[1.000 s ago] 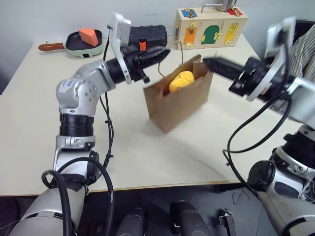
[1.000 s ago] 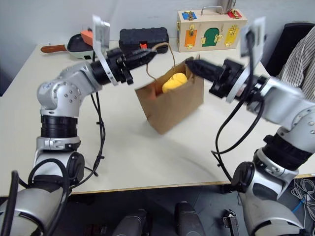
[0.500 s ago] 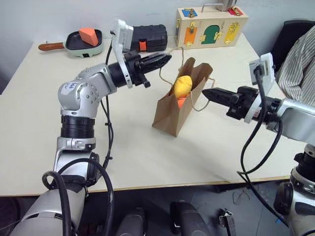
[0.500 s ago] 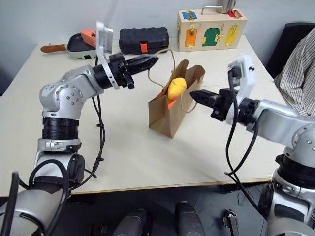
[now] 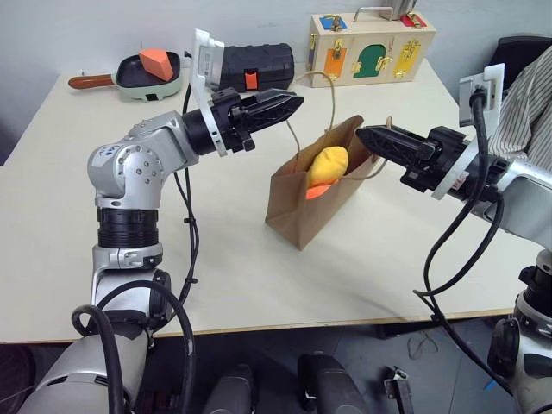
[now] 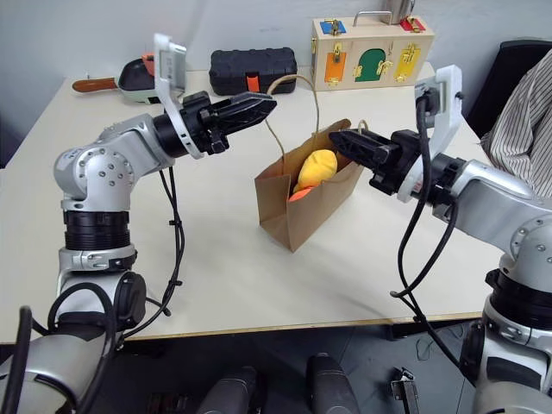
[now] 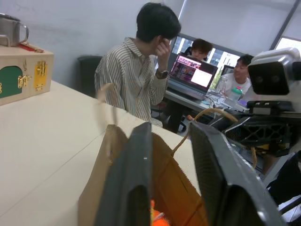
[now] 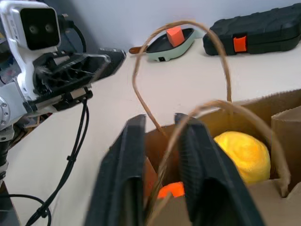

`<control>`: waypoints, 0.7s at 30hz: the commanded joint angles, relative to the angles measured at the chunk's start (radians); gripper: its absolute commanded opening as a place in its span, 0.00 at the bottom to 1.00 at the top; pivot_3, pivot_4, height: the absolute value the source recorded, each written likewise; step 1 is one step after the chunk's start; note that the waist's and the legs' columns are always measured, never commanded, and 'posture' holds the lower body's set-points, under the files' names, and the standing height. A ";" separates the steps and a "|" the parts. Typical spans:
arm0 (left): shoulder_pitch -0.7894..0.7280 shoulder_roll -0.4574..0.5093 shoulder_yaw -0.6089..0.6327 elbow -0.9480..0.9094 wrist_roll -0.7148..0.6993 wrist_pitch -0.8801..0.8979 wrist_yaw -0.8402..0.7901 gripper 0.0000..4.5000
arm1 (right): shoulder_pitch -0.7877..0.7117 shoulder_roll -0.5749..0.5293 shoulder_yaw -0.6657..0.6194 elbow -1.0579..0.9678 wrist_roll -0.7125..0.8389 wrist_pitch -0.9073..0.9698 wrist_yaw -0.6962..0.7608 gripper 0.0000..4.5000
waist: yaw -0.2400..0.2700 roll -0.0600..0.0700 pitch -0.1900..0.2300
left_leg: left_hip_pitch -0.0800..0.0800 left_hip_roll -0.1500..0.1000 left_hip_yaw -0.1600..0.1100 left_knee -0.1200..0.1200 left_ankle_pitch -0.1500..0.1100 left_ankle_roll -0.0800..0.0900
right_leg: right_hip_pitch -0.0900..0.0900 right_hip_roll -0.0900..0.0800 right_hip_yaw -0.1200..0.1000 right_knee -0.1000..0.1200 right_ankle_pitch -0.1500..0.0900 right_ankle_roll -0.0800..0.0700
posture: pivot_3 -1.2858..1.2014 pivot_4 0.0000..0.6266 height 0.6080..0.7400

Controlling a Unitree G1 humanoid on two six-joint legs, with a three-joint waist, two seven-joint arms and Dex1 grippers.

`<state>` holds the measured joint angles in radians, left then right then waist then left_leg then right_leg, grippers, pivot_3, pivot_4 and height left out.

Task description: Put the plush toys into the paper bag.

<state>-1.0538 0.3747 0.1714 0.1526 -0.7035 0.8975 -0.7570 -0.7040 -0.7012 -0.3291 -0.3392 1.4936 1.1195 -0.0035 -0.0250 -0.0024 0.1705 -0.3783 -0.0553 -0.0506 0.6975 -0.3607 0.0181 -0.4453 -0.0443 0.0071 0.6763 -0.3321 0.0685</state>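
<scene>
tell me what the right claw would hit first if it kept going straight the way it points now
Probably the paper bag. The right claw points toward the robot's left, level with the bag's open top, its tips by the near rim and a cord handle. Depth is unclear; beyond the bag is the left claw.

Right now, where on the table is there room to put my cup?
The near part of the table, in front of the paper bag, is bare, as is the left side below the pan. The back edge is crowded: black case, wooden lock box.
</scene>
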 commanded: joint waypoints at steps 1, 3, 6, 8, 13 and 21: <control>0.006 0.034 0.061 -0.099 -0.086 0.039 -0.009 0.57 | -0.001 -0.053 -0.019 -0.026 -0.008 -0.031 0.085 0.53 | 0.000 0.000 0.000 | 0.000 0.000 0.000 0.000 0.000 0.000 | 0.000 0.000 0.000 0.000 0.000 0.000 | 0.52 0.24 1.00; 0.022 0.054 0.076 -0.142 -0.120 0.058 -0.015 0.71 | 0.020 -0.102 -0.023 -0.048 -0.071 -0.053 0.172 0.68 | 0.000 0.000 0.000 | 0.000 0.000 0.000 0.000 0.000 0.000 | 0.000 0.000 0.000 0.000 0.000 0.000 | 0.52 0.24 1.00; 0.049 0.095 0.097 -0.201 -0.159 0.076 -0.024 0.93 | 0.076 -0.193 -0.025 -0.083 -0.197 -0.107 0.334 0.92 | 0.004 0.000 0.000 | 0.000 0.000 0.000 0.000 0.000 0.000 | 0.001 0.000 0.000 -0.001 0.000 0.000 | 0.52 0.24 1.00; 0.107 0.159 0.107 -0.276 -0.157 0.079 -0.020 0.99 | 0.161 -0.296 -0.048 -0.105 -0.294 -0.155 0.505 0.99 | 0.009 0.000 0.000 | 0.000 0.000 0.000 0.000 0.000 0.000 | 0.001 0.000 0.000 -0.002 0.000 0.000 | 0.52 0.24 1.00; 0.293 0.253 0.099 -0.444 -0.143 0.066 0.003 0.99 | 0.305 -0.438 -0.080 -0.107 -0.456 -0.265 0.761 0.99 | 0.020 0.000 0.000 | 0.000 0.000 0.000 0.000 0.000 0.000 | 0.001 0.000 0.000 -0.004 0.000 0.000 | 0.52 0.24 1.00; 0.515 0.209 -0.082 -0.565 0.004 -0.085 0.046 0.99 | 0.413 -0.509 -0.157 -0.123 -0.488 -0.297 1.004 0.99 | 0.052 -0.001 0.000 | 0.003 0.000 0.000 0.001 -0.001 0.002 | 0.006 0.000 0.000 -0.010 0.001 0.001 | 0.52 0.24 1.00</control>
<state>-0.5325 0.5893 0.1006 -0.3891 -0.7354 0.8630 -0.7298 -0.2940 -1.1921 -0.4467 -0.4324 0.9883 0.8284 0.9760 0.0270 -0.0031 0.1708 -0.3750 -0.0551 -0.0510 0.6986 -0.3621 0.0206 -0.4379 -0.0440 0.0070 0.6648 -0.3313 0.0700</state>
